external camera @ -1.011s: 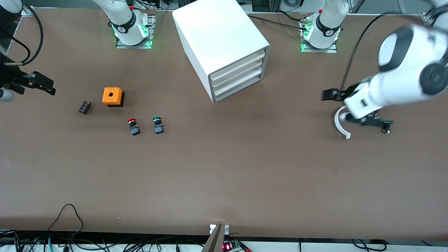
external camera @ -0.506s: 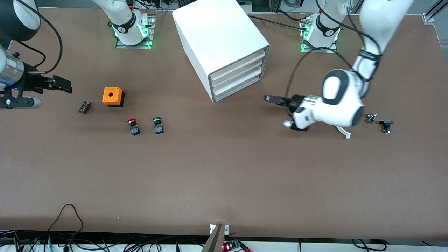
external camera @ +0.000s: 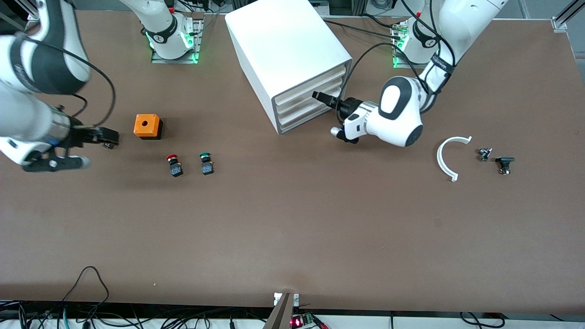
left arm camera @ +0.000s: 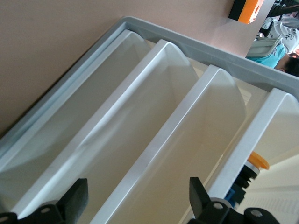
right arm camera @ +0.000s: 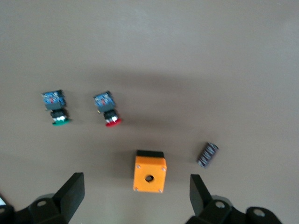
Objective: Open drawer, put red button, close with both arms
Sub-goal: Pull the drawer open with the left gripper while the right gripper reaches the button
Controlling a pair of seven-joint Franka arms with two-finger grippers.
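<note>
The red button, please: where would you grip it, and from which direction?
Probably from above, gripper around the black blocky body of the red button: it lies on its side, and its flat sides seem firmer than the round cap.

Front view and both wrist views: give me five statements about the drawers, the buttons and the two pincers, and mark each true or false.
1. All four drawers in the cabinet are shut. True.
2. The red button lies in a drawer. False: it sits on the table, beside the green button.
3. The left pincer is open, right at the drawer fronts. True.
4. The right pincer is shut on the red button. False: it is open and empty, over the table near the orange box.
5. The orange box lies nearer to the front camera than the red button. False: it lies farther.
</note>
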